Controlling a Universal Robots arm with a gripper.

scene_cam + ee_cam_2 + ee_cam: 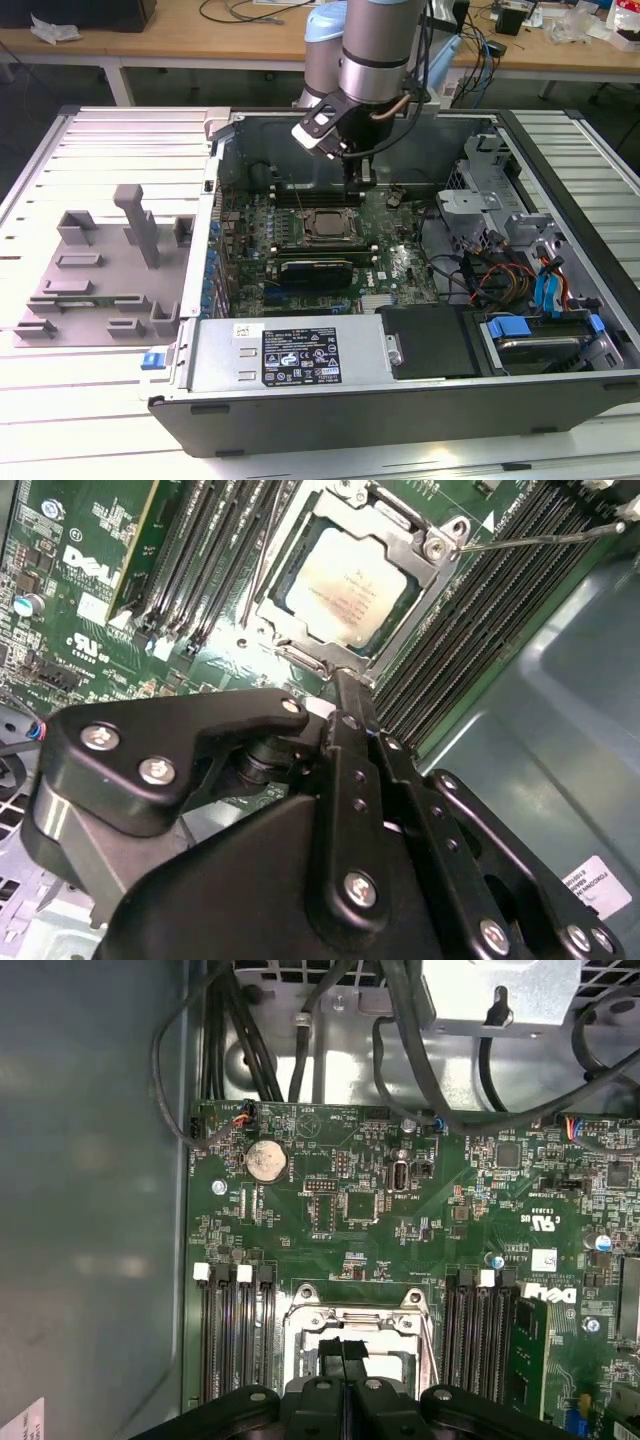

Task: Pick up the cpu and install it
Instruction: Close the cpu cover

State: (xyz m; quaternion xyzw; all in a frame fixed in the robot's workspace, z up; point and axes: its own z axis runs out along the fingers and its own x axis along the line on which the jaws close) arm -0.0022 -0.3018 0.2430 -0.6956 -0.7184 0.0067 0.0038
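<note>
Inside one open computer case [400,410], my gripper [343,1348], two fingers pressed together on nothing, hangs at the socket frame [436,550], where the one cpu [345,590] lies seated (two banks of memory slots [235,1330] flank it).

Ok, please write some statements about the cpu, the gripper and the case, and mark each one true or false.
1. The cpu lies inside the socket frame. True.
2. The gripper holds the cpu in the air. False: it holds nothing and hangs by the socket frame's edge.
3. The gripper is wide open. False: it is shut.
4. The computer case lies open. True.
5. The grey fixture lies at the exterior view's right of the case. False: at its left.
</note>
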